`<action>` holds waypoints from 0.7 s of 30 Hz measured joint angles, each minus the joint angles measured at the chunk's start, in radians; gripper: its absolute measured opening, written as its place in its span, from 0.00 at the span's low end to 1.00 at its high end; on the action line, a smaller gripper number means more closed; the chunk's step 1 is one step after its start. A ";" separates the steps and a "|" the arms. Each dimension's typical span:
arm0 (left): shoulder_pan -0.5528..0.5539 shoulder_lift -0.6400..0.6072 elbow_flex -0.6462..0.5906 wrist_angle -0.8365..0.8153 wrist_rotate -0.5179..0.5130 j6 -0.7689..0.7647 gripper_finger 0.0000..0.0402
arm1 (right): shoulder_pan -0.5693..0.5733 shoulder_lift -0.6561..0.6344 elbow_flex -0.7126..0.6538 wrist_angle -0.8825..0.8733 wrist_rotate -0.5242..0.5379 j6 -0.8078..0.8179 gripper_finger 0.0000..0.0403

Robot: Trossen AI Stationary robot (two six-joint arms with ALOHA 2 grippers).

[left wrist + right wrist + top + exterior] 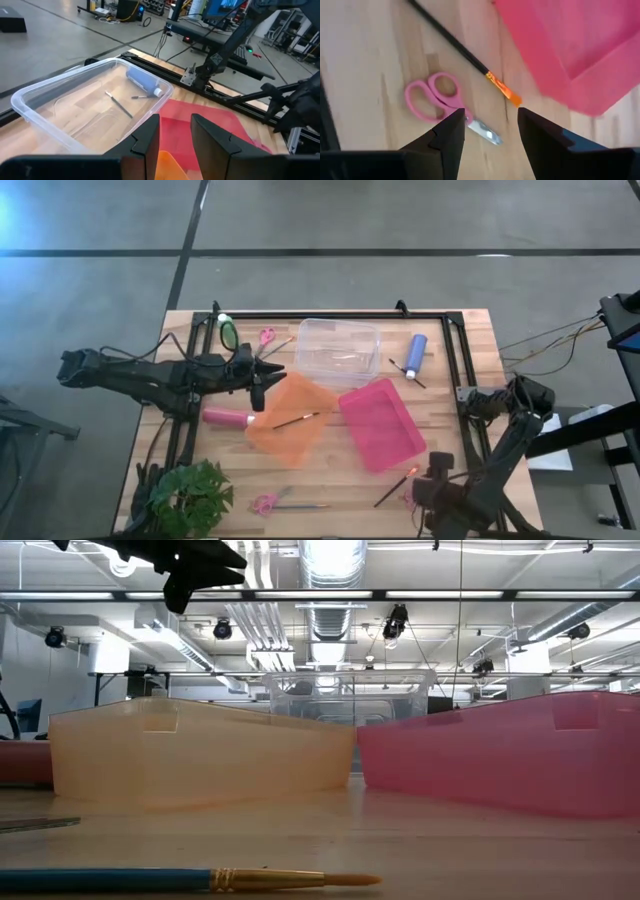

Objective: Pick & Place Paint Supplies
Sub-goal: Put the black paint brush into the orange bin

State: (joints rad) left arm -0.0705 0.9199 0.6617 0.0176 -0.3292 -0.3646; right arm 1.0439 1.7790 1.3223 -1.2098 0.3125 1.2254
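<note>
My left gripper point(258, 392) point(175, 124) is open, empty and raised above the left edge of the orange tray point(292, 420), in which a thin brush point(297, 420) lies. The pink-red bottle point(228, 417) lies on the table just left of that tray. The green bottle point(227, 330) is at the far left and the blue bottle point(416, 355) lies far right, beside a dark brush point(407, 370). My right gripper point(425, 492) point(491, 117) is open above an orange-tipped brush point(470, 55) and pink scissors point(437, 97), near the table's near right edge.
A clear plastic container point(338, 352) sits at the far middle, a pink tray point(380, 422) right of the orange one. Pink scissors point(266, 336) and a brush point(278, 348) lie far left. A plant point(190, 495), more scissors point(265, 502) and a brush point(305, 505) lie near.
</note>
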 joint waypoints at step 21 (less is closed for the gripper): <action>-0.001 0.000 0.000 0.018 -0.030 -0.185 0.30 | 0.225 -0.045 -0.314 0.304 0.402 0.510 0.44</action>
State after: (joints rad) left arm -0.0711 0.9195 0.6617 0.0360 -0.3595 -0.5492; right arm 1.2685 1.7344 1.0087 -0.9059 0.7143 1.7359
